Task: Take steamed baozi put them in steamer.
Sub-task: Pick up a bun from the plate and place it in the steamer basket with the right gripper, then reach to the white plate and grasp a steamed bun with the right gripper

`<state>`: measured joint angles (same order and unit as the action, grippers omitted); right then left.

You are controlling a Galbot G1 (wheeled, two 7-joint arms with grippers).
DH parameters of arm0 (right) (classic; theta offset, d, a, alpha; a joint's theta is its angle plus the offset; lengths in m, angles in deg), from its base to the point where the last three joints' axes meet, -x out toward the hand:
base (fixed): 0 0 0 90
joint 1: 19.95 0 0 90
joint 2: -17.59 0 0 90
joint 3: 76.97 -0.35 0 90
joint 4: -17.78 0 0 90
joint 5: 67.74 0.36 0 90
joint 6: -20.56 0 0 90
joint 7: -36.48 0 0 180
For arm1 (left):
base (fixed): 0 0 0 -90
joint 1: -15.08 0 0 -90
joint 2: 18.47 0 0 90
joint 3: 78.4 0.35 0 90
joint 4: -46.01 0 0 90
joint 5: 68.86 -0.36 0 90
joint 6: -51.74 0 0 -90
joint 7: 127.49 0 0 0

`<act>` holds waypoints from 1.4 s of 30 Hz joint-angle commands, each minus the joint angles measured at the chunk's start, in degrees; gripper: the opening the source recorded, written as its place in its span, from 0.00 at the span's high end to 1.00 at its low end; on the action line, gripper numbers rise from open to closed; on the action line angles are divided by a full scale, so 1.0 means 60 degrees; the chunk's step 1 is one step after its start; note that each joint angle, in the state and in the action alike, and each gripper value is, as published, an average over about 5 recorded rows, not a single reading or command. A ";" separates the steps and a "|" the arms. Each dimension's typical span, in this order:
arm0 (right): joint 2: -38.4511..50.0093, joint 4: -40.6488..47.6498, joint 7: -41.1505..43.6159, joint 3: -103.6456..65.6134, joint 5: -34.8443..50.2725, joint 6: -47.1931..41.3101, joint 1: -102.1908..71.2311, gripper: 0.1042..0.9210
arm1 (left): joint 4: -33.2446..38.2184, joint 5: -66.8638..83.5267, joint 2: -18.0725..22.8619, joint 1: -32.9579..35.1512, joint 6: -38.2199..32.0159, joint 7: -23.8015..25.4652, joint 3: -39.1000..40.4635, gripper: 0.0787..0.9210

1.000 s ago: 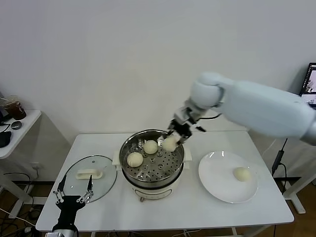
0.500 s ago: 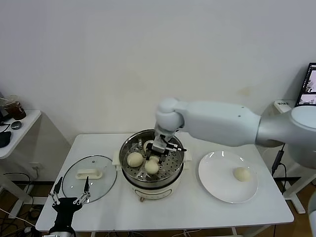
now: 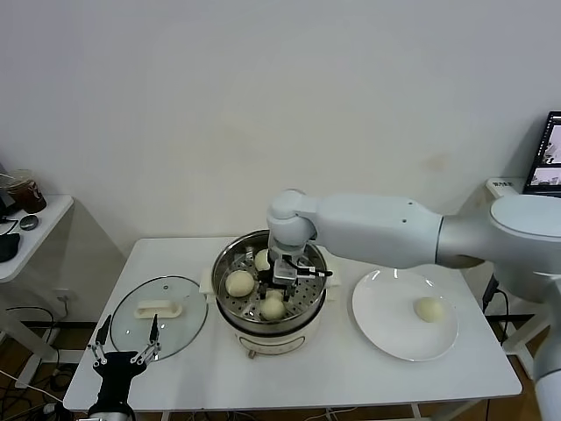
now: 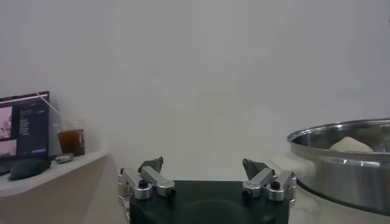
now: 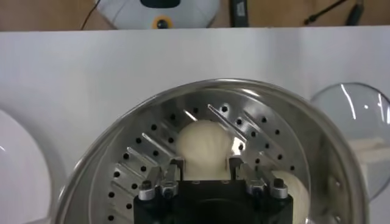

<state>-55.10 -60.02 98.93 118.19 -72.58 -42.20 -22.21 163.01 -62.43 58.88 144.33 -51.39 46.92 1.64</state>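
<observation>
Head view: the right arm is reaching across the white tabletop (image 3: 351, 377) into the round shiny stainless-steel steamer (image 3: 230, 303), its right end effector (image 3: 282, 291) pointing down over the perforated tray. Three pale cream-white dome-shaped steamed baozi are lying in the steamer: one on the robot's left side (image 3: 239, 282), one at the far side (image 3: 262, 259), and one directly under the end effector (image 3: 273, 307). A fourth pale bun (image 3: 429, 309) is sitting on the flat white round plate (image 3: 386, 329), well apart from the steamer. The round glass lid with a white handle (image 3: 158, 316) is lying on the tabletop beside the steamer.

Right wrist view: only here is the grip legible. The right end effector (image 5: 206, 165) is standing partly open, its two fingers (image 5: 175, 167) flanking the bun (image 5: 204, 141) resting on the tray; whether they are touching it cannot be told. Part of a second bun (image 5: 292, 192) is showing at the frame edge, largely cut off.

Left wrist view: the left end effector (image 4: 204, 168) is hanging wide open and empty, parked well above the tabletop's near left corner. The steamer wall (image 4: 347, 167) is filling one side, hiding all but the top of one bun (image 4: 348, 144).
</observation>
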 commanded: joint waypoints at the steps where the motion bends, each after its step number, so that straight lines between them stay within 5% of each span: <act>1: 0.0073 -0.0030 -0.0194 -0.0131 0.0190 0.0234 0.0268 0.38 | 0.0022 -0.0006 -0.0002 -0.0004 0.0008 0.0002 0.0011 0.12; 10: 0.2408 -0.0705 0.0335 -0.0531 0.1298 -0.1670 0.2074 0.13 | 0.0087 0.0036 -0.0083 -0.0097 0.0017 0.0034 -0.0030 0.12; 22: 0.6658 -0.1853 0.0771 -0.0711 0.2119 -0.7651 0.1549 0.12 | -0.0047 0.0137 -0.0256 -0.0362 0.0028 0.0046 0.0215 0.12; 32: 0.7891 -0.0957 0.1004 -0.2751 0.0182 -0.7061 -0.1890 0.12 | -0.0139 0.0091 -0.0319 -0.0411 0.0024 0.0052 0.0320 0.12; 42: 0.7211 0.0869 0.0717 -0.5478 -0.1380 -0.6502 -0.5308 0.12 | -0.0179 -0.0051 -0.0273 -0.0388 0.0035 0.0056 0.0341 0.12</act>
<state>-13.57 -62.82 103.65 99.41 -72.74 -79.73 -35.10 161.98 -62.60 57.27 142.02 -51.22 47.24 3.55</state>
